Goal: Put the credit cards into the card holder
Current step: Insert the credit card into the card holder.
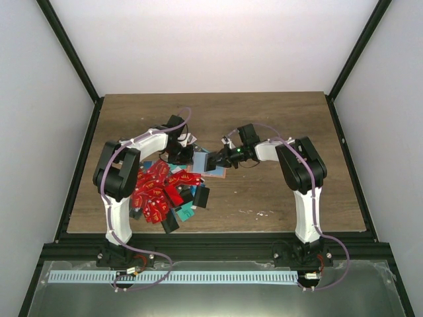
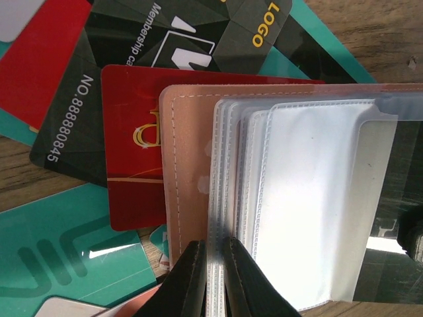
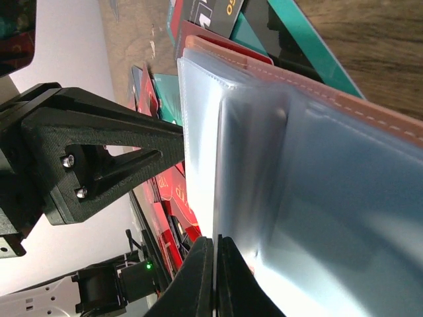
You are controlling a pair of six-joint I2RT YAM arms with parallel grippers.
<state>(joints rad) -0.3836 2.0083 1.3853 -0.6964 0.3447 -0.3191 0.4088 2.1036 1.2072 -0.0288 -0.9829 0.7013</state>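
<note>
The left gripper [image 2: 215, 246] pinches the clear sleeves [image 2: 317, 198] of the salmon-pink stitched card holder [image 2: 185, 165]. The right gripper [image 3: 215, 243] clamps another sleeve, over the red, teal and black plastic credit cards [image 1: 155, 191]. Tug them apart harder and a sleeve may slip out or tear.

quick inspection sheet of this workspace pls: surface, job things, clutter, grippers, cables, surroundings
surface: wooden table, a few pale specks near the front edge
job's things: cards heaped front left, red, teal and black; holder open on top of some cards, clear sleeves fanned
clutter: nothing seen
grippers: left gripper shut on the holder's sleeves; right gripper shut on one sleeve
cables: purple cables run along both arms, looping at the bases
surroundings: white walls, black frame
</note>
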